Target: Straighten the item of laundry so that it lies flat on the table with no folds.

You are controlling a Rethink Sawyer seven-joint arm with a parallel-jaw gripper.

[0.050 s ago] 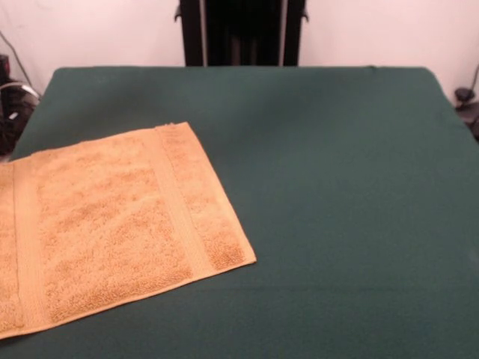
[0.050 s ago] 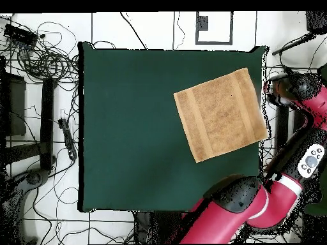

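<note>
Tangled black cables on white tiled floor, black stand beside them, pale wall

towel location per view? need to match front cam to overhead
Front view: the towel lies flat at lower left, its left part cut by the picture's edge.
Overhead view: the towel lies at upper right of the table, close to its right edge.
Shared landmark: the towel's two woven band stripes, running parallel near opposite edges in both views.

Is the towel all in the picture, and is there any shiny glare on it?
Front view: the towel is cut off at the left edge; soft, even light, no glare. Overhead view: the whole towel shows, flat on the table, no strong shadow.
</note>
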